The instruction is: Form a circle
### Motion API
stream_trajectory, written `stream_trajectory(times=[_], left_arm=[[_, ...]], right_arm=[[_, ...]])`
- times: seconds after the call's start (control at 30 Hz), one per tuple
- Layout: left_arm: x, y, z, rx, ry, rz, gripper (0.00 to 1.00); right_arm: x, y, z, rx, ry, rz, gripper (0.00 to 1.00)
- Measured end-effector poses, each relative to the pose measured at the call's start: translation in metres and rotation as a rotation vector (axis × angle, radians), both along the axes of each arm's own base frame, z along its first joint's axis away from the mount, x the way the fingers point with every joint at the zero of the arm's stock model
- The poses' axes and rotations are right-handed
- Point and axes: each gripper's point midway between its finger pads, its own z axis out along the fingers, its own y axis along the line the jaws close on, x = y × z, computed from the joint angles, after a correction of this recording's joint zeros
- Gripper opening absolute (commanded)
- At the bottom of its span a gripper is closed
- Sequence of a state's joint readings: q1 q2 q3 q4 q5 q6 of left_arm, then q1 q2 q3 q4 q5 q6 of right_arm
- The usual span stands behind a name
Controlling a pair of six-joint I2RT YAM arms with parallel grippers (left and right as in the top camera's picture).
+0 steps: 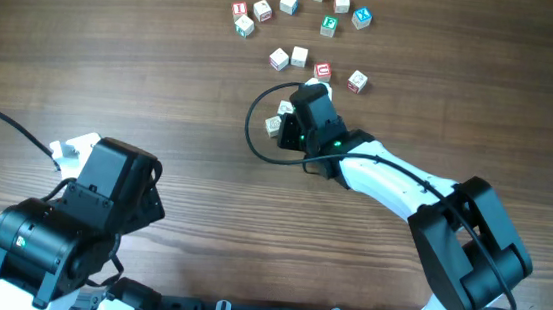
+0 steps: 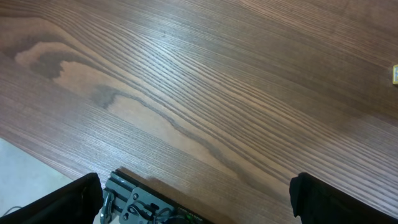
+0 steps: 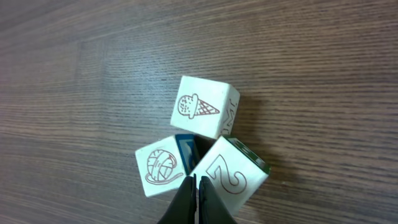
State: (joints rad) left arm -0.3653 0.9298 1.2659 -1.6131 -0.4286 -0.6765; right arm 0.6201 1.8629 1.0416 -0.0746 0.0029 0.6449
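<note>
The alphabet cubes (image 1: pixel 299 56) are scattered in a loose arc at the far middle of the tabletop (image 1: pixel 115 51) — no ring is formed. Three more (image 3: pixel 199 146) are bunched under the right claw (image 3: pixel 197 193), pressed shut between two of them; an ice-cream cone, a yarn ball and a "2" are drawn on these. The left claw (image 2: pixel 196 199) is spread wide over bare wood, well apart.

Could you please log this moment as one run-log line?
left gripper: open, idle | right gripper: shut, nosing three clustered cubes | circle: unformed
</note>
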Motion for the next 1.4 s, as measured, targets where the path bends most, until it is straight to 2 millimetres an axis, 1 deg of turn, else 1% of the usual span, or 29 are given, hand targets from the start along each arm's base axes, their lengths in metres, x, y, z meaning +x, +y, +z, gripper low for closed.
stream_trajectory(times=[0.8, 1.4], left_arm=[[0.0, 0.0, 0.0, 0.0, 0.0, 0.0, 1.0], [0.0, 0.0, 0.0, 0.0, 0.0, 0.0, 1.0]], right_arm=[[-0.005, -0.005, -0.0054, -0.036, 0.018, 0.014, 0.05], [-0.0036, -0.0086, -0.006, -0.039, 0.022, 0.006, 0.05]])
